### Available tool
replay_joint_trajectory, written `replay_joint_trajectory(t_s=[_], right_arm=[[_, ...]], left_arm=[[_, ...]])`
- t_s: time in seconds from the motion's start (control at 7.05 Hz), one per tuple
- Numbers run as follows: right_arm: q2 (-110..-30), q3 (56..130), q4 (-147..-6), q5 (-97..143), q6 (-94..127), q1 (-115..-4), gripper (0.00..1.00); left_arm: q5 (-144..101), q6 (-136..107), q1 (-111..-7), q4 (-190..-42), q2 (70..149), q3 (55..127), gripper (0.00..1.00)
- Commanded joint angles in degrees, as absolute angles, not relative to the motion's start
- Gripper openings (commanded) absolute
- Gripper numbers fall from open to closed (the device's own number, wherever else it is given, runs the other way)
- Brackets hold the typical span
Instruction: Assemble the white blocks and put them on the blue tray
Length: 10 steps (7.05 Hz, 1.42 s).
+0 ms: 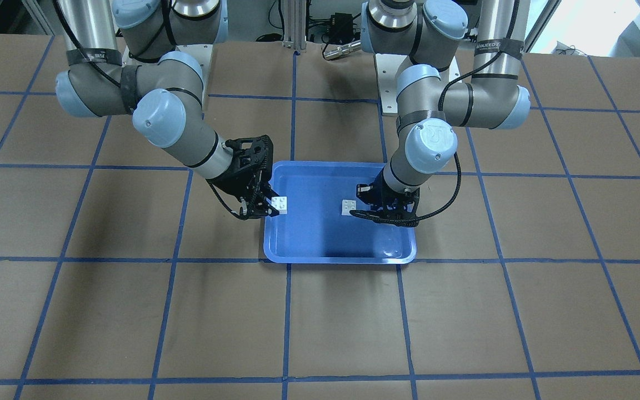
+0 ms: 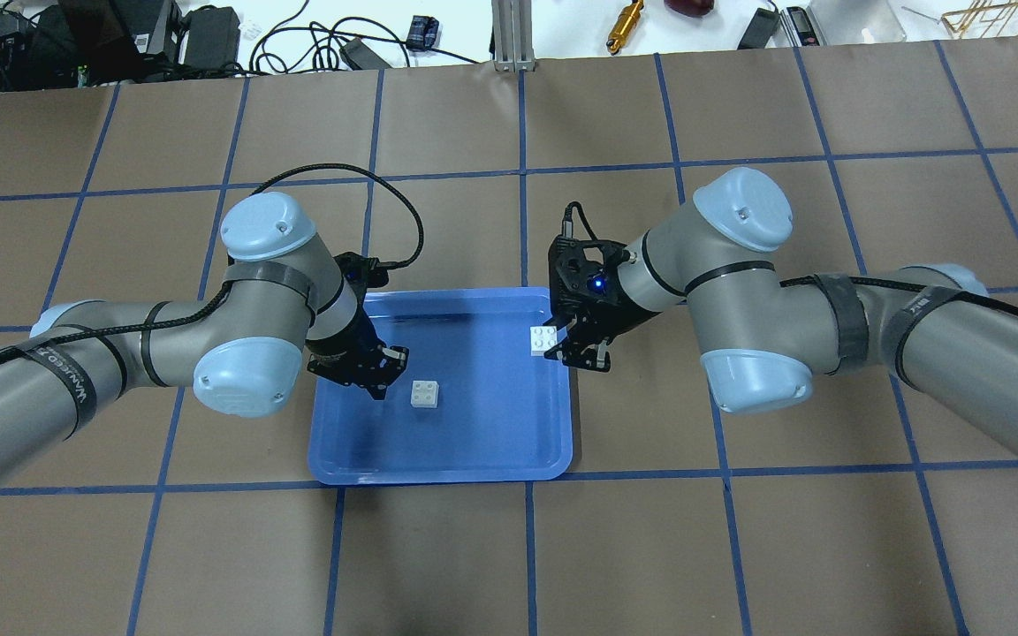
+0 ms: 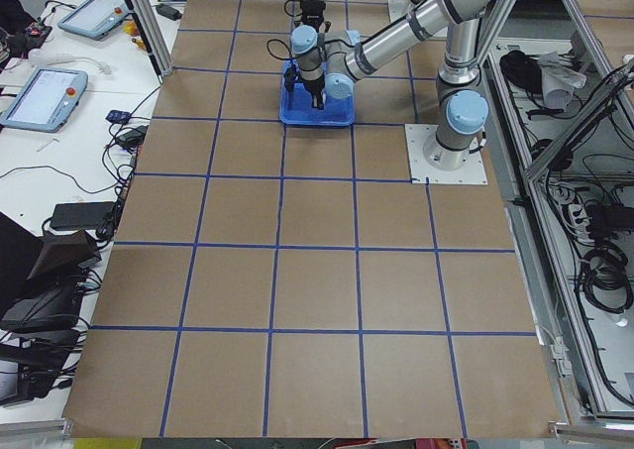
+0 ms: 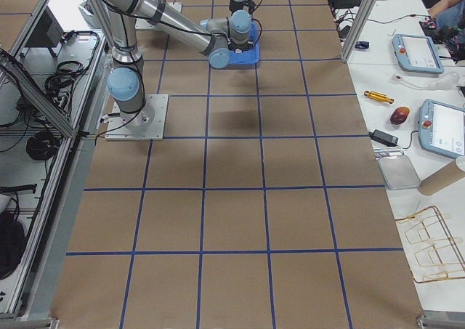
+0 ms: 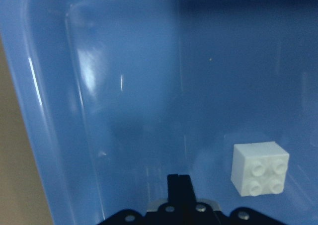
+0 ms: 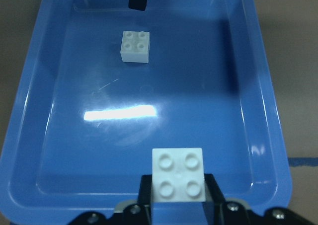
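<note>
The blue tray lies mid-table between both arms. One white block rests studs-up on the tray floor; it also shows in the left wrist view and the right wrist view. My left gripper hangs over the tray's left part just beside this block, shut and empty. My right gripper is shut on the second white block and holds it studs-up a little above the tray's right edge; the right wrist view shows that block between the pads.
The table is covered in brown paper with a blue tape grid. Cables, a brass tool and electronics lie beyond its far edge. Both arms' mounting plates sit at the robot's side.
</note>
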<state>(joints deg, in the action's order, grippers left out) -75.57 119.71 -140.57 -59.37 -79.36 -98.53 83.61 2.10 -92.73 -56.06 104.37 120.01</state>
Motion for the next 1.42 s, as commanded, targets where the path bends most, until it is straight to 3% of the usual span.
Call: replay_joint_trajectory(t_s=[0.0, 1.28], right_arm=[[-71.99, 119.53, -147.02, -59.59, -74.37, -102.37, 0.0], [-65.13, 118.04, -155.21, -62.49, -66.18, -107.49, 0.0]], left_arm=[[80.19, 1.06, -93.16, -56.34, 105.64, 120.15, 0.0], [77.78, 1.14, -92.99, -55.99, 104.42, 121.9, 0.0]])
